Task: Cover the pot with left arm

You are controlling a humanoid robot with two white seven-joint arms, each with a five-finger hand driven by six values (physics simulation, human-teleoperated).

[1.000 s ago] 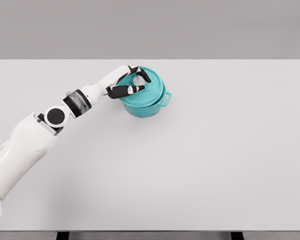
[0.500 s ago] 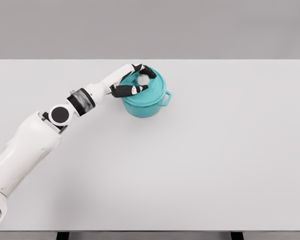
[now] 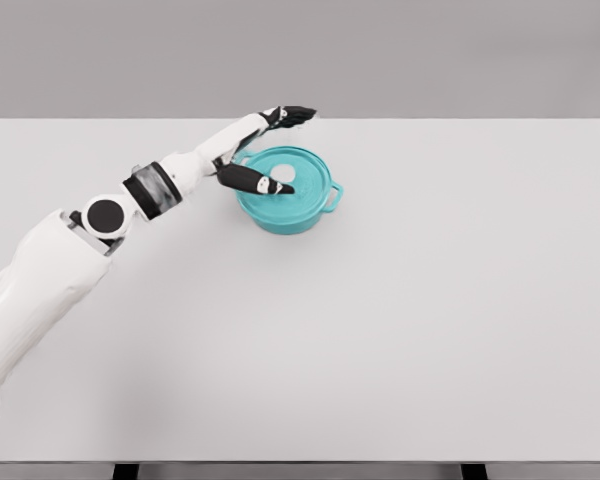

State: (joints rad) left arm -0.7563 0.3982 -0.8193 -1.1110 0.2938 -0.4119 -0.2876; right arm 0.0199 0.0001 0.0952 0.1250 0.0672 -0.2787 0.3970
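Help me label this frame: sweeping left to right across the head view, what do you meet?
Left arm → left hand, open → teal lid on the pot → pot's side handle → bare table.

Lidded teal pot (image 3: 285,195) on white table (image 3: 400,320), open-fingered left hand (image 3: 270,150) just above it.

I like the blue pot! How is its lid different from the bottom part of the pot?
The lid is flat and sits on top; the pot beneath is deeper, like a bowl. The lid has a pale round knob in its middle; the pot has a loop handle sticking out at the side. Both are the same teal colour and round. The left hand is open above them.
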